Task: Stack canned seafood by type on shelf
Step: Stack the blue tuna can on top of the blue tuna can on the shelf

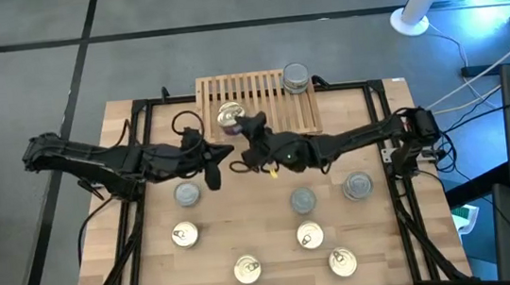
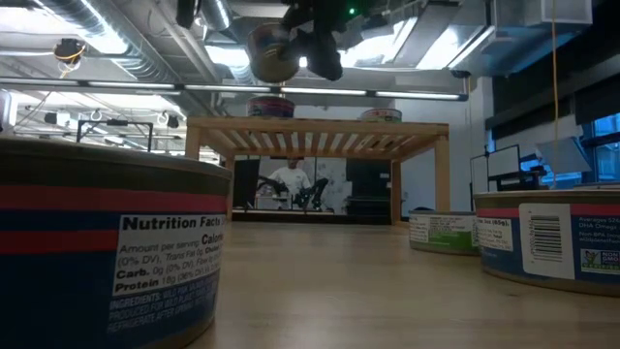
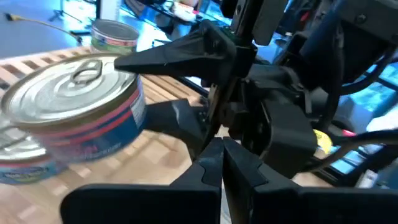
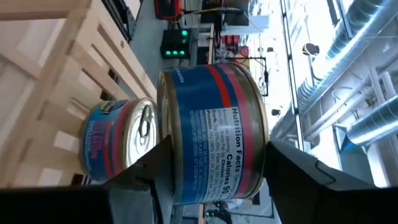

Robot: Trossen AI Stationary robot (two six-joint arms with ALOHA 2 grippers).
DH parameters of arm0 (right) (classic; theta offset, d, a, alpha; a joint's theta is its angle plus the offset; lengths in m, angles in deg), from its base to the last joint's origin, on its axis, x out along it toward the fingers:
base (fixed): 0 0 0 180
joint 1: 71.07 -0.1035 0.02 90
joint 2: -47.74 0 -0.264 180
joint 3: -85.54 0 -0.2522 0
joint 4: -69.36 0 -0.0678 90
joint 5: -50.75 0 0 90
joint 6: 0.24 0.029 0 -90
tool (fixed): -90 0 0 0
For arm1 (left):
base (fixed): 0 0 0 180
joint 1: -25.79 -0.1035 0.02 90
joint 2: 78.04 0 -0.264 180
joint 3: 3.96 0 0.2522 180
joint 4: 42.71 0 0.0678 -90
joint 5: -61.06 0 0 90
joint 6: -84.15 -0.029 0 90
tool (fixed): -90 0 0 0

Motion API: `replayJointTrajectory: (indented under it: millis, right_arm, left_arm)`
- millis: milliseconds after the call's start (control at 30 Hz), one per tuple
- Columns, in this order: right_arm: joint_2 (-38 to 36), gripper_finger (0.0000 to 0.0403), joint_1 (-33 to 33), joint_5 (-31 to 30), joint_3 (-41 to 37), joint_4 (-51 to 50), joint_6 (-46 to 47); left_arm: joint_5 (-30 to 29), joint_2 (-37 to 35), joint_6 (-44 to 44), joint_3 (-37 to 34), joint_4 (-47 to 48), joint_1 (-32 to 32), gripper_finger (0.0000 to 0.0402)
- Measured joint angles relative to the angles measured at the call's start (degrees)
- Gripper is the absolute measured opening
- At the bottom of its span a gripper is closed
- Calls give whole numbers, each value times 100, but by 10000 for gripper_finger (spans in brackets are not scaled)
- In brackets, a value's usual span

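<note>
The right pincer [image 1: 246, 130] was clamped on 1 gold-lidded can [image 1: 231, 118] above the shelf [image 1: 259, 95]. The left pincer [image 1: 212, 173], fingers together, hovered in front of the shelf, over the counter [image 1: 276, 254].

The shelf [image 1: 258, 104] stands at the table's [image 1: 267, 255] far edge with one can [image 1: 296, 78] at its right end, another [image 1: 230, 119] held above a can on its left part, and seven cans on the tabletop nearer.
</note>
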Motion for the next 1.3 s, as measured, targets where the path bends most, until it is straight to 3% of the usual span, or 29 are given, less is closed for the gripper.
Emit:
replayJointTrajectory:
  millis: [200,733,1000,1300]
  right_arm:
    - [0,200,367,679,0,30,2]
    - [220,201,837,1416,2,26,16]
    - [519,202,832,1074,17,557,-125]
    - [529,202,834,585,11,504,-166]
  left_arm:
    - [-21,175,-119,0,-4,-397,1]
    - [-16,630,-427,2,7,-1171,1]
    - [-16,670,-437,2,44,-1311,1]
    - [-162,670,-375,2,395,-1309,1]
